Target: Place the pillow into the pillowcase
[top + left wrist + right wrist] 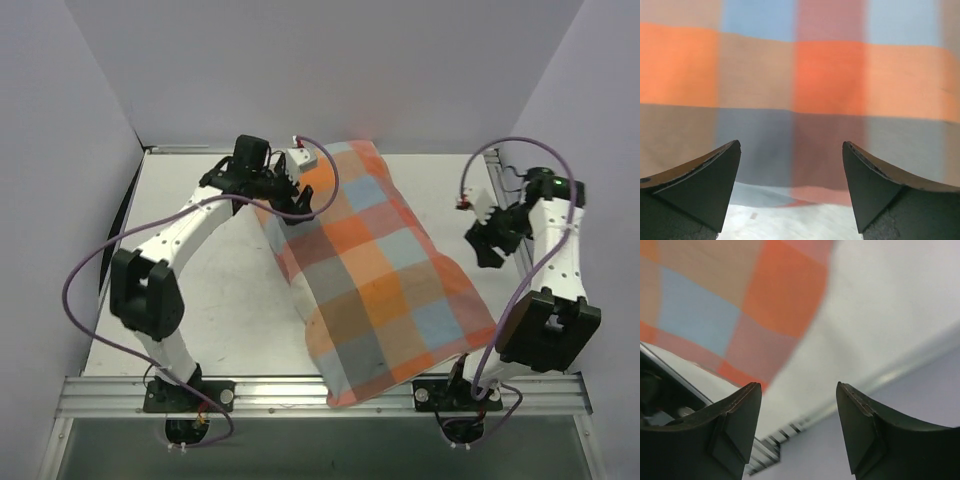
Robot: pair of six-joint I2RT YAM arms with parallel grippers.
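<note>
Across the white surface [215, 290], the plump checked pillowcase [375, 275] lies diagonally. The left gripper [791, 144], spread and empty, hovers at its far-left corner; the right gripper [799, 385], also spread, hangs off its right side.

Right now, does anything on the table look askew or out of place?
The pillowcase lies diagonally across the table, its near corner hanging past the front edge over the metal rail. It looks full rather than flat. The left claw and right claw are open, holding nothing.
</note>
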